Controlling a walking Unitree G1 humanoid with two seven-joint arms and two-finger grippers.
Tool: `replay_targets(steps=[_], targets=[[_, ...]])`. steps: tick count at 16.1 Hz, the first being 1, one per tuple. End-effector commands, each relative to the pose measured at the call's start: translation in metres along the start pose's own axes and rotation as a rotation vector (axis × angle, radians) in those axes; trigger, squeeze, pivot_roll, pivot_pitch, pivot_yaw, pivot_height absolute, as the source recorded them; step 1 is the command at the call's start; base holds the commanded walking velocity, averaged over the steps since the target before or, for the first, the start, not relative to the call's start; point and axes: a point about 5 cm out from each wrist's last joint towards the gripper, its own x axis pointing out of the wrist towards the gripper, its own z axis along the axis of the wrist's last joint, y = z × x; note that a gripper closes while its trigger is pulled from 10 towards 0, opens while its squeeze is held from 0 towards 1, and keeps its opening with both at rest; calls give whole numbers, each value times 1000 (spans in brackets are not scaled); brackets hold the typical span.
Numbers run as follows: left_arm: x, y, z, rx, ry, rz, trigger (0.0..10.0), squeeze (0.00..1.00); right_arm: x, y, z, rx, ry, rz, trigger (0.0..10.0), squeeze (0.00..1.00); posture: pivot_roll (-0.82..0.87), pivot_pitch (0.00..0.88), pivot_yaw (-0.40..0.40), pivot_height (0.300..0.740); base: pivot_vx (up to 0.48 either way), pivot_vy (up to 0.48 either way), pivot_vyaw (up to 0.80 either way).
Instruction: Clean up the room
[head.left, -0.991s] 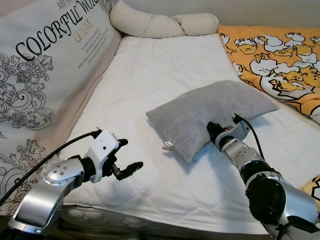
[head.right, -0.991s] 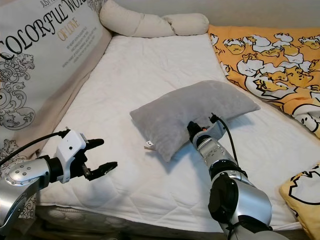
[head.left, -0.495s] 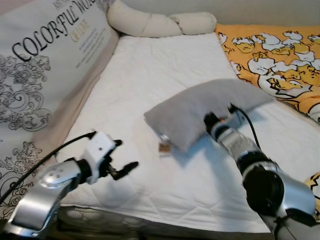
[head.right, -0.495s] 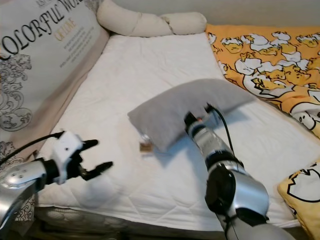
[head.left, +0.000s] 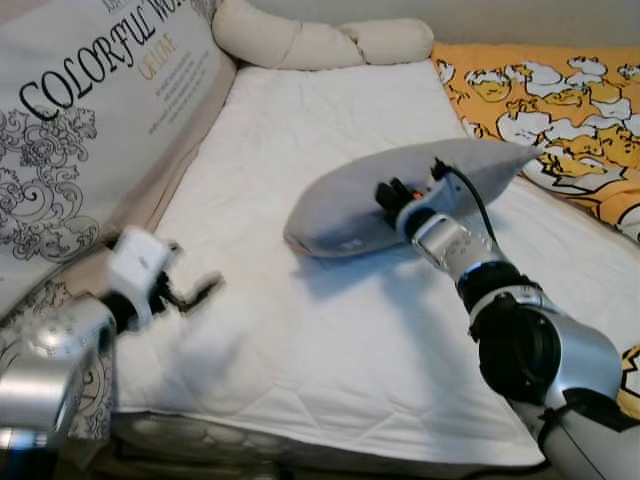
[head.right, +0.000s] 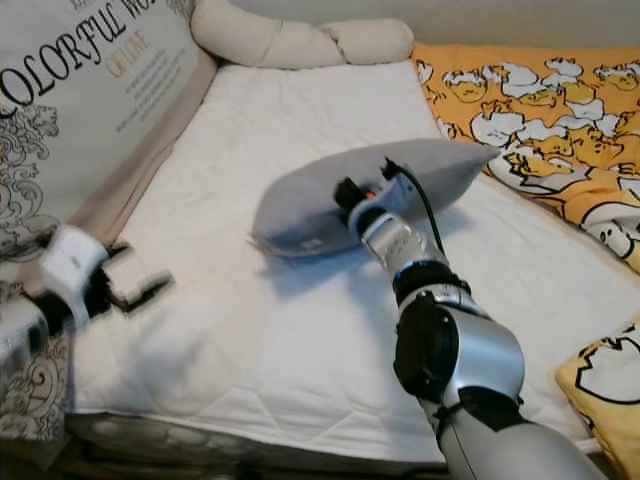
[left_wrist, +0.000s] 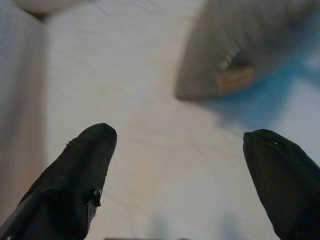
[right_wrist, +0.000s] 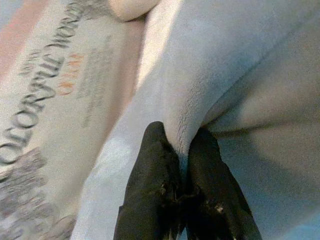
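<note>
- The right gripper (head.left: 388, 194) was clamped on the grey pillow (head.left: 345, 205), its two black fingers (right_wrist: 152, 170) pinching a fold of the fabric between them.
- The pillow hung partly lifted from that grip, over the middle of the white mattress (head.left: 330, 330); its low near edge, to the left of the gripper, seemed to touch or nearly touch the sheet, and its far end stretched off to the gripper's right toward the duck-print blanket (head.left: 560, 90).
- A small label (head.left: 350, 243) showed on the pillow's underside, just below and left of the right gripper; in the left wrist view it appeared as a tan tag (left_wrist: 235, 80), blurred.
- The left gripper (head.left: 185, 292) hovered above the near left part of the mattress, well apart from the pillow, fingers (left_wrist: 80, 165) spread wide and holding nothing; it was blurred in both eye views.
- The pillow lay ahead of the left gripper and off to its right side.
- Beyond the left gripper, along the left side of the bed, stood a large printed cushion (head.left: 90, 110) with black lettering and scrollwork.
- Far ahead of both grippers, at the head of the mattress, lay a cream bolster (head.left: 320, 42).
- A second patch of yellow print (head.right: 610, 385) showed to the right of the right arm, near the mattress's front edge.
</note>
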Motion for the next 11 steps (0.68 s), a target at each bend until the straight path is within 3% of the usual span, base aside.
replay_targets(steps=[1, 3, 4, 6, 8, 9, 10, 11], targets=[[0, 8, 2, -1, -14, 62, 10000, 0, 3, 22, 12, -15, -16, 98, 0, 0, 109, 0, 63, 740, 0, 0, 0], [3, 24, 15, -61, -74, 190, 10000, 0, -6, 26, 29, 50, 20, 202, 0, 0, 101, 0, 66, 740, 0, 0, 0], [3, 26, 15, -72, -79, 204, 10000, 0, -7, 26, 32, 73, 26, 214, 0, 0, 101, 0, 66, 740, 0, 0, 0], [4, 40, 20, -147, -107, 301, 10000, 0, -25, 22, 38, 93, 97, 326, 0, 0, 92, 0, 71, 740, 0, 0, 0], [5, 45, 22, -165, -116, 325, 10000, 0, -42, 17, 37, 102, 128, 421, 0, 0, 80, 0, 82, 740, 0, 0, 0], [8, 47, 24, -181, -128, 330, 10000, 0, -62, 5, 31, 92, 169, 496, 0, 0, 75, 0, 86, 740, 0, 0, 0], [11, 47, 26, -188, -132, 329, 10000, 0, -70, -5, 26, 88, 184, 503, 0, 0, 61, 0, 97, 740, 0, 0, 0], [20, 42, 29, -198, -136, 285, 10000, 0, -80, -44, 13, 75, 208, 407, 0, 0, 41, 0, 114, 740, 0, 0, 0]])
